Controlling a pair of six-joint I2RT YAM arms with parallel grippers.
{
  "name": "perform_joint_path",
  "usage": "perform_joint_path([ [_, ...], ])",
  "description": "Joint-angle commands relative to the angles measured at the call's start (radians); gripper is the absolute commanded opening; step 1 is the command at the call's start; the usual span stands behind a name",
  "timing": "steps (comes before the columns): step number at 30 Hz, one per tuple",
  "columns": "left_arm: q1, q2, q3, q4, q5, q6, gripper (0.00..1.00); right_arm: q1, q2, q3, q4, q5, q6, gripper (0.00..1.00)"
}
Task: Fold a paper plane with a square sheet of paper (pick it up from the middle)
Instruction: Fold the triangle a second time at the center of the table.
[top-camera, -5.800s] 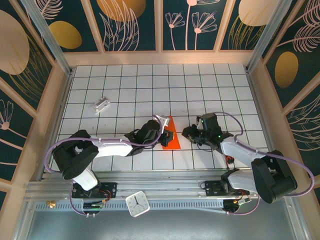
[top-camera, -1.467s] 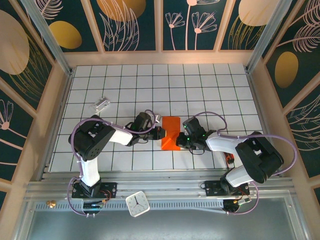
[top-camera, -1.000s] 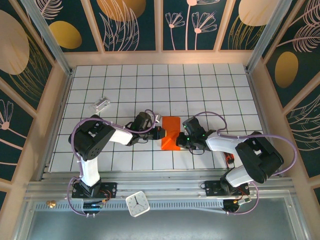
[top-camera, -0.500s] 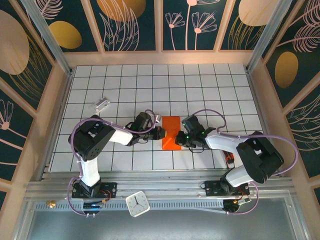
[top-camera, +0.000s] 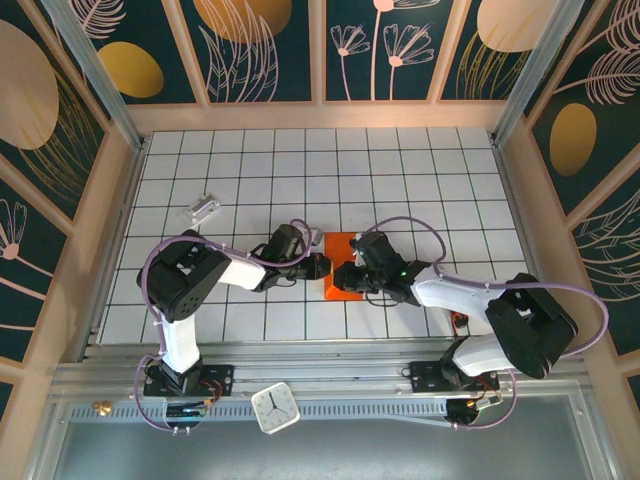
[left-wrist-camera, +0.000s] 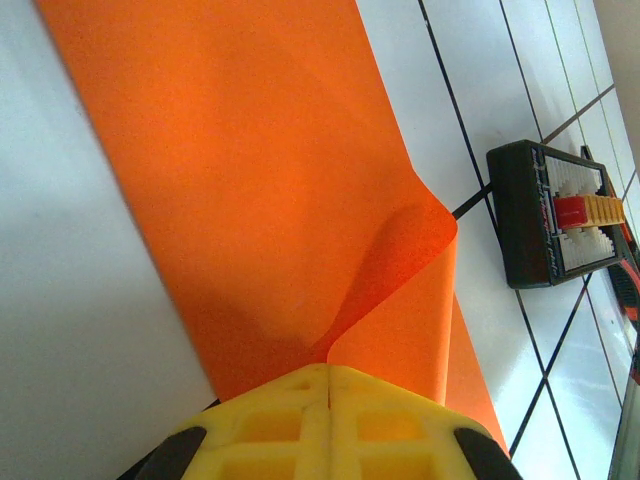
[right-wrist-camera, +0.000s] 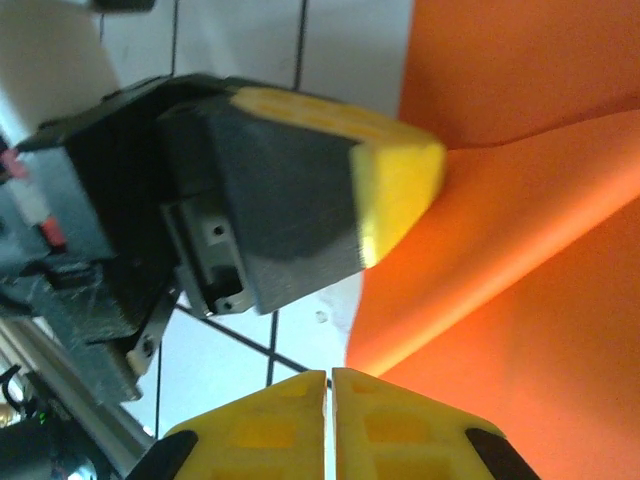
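Left hand (left-wrist-camera: 328, 374) pinches a raised fold of the thin bright orange paper sheet (left-wrist-camera: 250, 170); my right hand (right-wrist-camera: 330, 378), clenched shut, hovers over the sheet's left side.

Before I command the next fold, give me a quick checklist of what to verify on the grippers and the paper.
1. Left gripper shut, tips at the fold of the orange paper sheet: ok.
2. Right gripper shut over the sheet's edge: ok.
3. Either gripper actually pinching paper: ok, the left one is.
4. Folded flap lying flat: not ok, it curls up.
5. Black tray apart from the sheet: ok.
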Motion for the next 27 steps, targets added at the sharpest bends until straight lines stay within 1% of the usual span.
perform_joint_path([
  [1,0.002,0.075,-0.008,-0.127,-0.063,0.027,0.00,0.015,0.019,-0.028,0.067,-0.005,0.032,0.08],
  [7,0.003,0.076,-0.005,-0.126,-0.056,0.024,0.00,0.014,0.044,-0.068,0.017,0.058,0.051,0.03],
  [13,0.002,0.066,0.011,-0.137,-0.049,0.022,0.00,0.013,0.088,-0.080,-0.025,0.091,0.045,0.00],
  [27,0.003,0.048,0.075,-0.148,-0.013,0.022,0.00,0.011,0.118,-0.082,-0.092,0.120,0.022,0.00],
])
